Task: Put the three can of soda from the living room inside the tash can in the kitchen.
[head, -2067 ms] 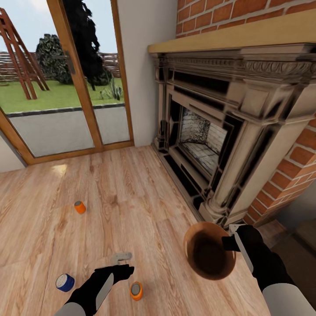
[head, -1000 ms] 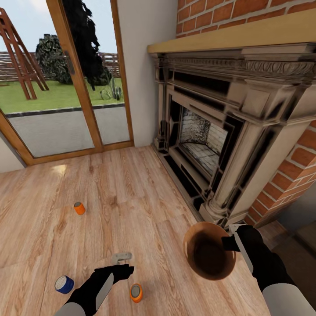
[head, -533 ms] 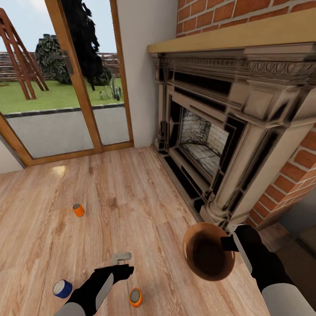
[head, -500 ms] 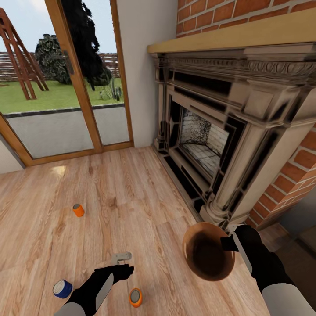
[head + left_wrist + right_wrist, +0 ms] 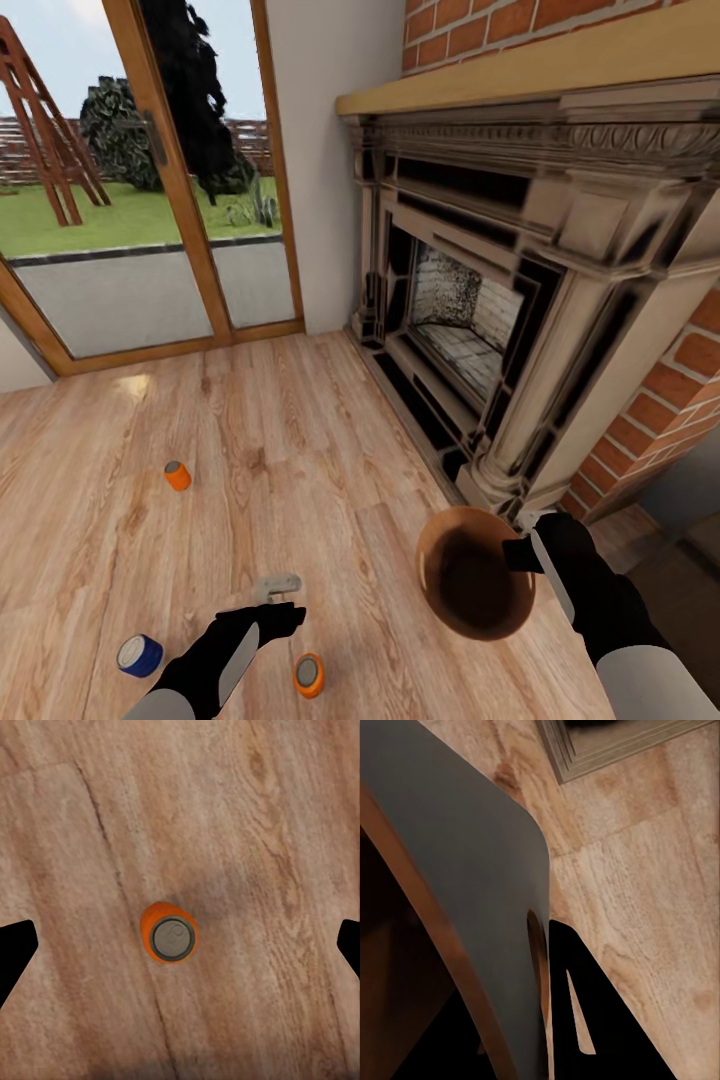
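Observation:
Three cans of soda stand on the light wood floor: an orange can (image 5: 177,475) at mid-left, a dark blue can (image 5: 138,655) near the lower left, and a second orange can (image 5: 308,675) just beside my left gripper (image 5: 277,588). That gripper is open. In the left wrist view the orange can (image 5: 169,932) sits upright on the floor below, between the widely spread fingertips (image 5: 15,952). My right gripper (image 5: 522,553) is shut on the rim of the tash can (image 5: 475,572), held tilted so its copper-brown inside shows. The right wrist view has the can's wall (image 5: 472,870) against the black finger (image 5: 577,1020).
An ornate stone fireplace (image 5: 520,300) against a red brick wall fills the right side, its base reaching close to the tash can. Wood-framed glass doors (image 5: 150,200) stand at the back left. Open floor stretches between the cans and the doors.
The whole picture has shifted slightly, so the camera has moved a little; the cans sit a bit lower in the picture. Both arms keep their poses, and the tash can stays held.

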You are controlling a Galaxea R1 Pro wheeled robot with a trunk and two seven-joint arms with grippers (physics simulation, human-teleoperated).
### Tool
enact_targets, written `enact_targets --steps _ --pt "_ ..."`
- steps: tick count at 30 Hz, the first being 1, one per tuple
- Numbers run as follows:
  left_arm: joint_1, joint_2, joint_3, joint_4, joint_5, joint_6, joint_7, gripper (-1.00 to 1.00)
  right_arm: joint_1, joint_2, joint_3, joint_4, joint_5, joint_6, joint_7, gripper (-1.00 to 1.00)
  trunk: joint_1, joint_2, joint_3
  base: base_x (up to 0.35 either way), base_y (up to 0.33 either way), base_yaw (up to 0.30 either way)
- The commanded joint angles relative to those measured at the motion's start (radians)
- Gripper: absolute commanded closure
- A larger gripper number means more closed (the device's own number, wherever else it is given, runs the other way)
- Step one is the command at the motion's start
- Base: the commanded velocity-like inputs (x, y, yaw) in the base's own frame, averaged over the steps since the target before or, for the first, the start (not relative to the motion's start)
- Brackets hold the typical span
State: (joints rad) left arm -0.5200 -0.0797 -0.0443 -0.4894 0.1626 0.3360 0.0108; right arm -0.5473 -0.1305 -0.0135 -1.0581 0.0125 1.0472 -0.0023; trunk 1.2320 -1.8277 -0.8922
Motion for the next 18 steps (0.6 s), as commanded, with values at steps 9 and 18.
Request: enact_targets --steps 9,18 --pt "0.000 0.000 0.000 0.000 0.000 0.000 0.000 -1.00 0.000 0.000 0.000 0.000 -0.011 0.000 0.004 1.00 0.035 -0.063 -0.028 0.000 0.000 0.000" --pt "0.000 0.000 0.000 0.001 0.000 0.000 0.001 -1.00 0.000 0.000 0.000 0.000 -0.011 0.000 0.004 1.00 0.069 -0.126 -0.056 0.000 0.000 0.000"
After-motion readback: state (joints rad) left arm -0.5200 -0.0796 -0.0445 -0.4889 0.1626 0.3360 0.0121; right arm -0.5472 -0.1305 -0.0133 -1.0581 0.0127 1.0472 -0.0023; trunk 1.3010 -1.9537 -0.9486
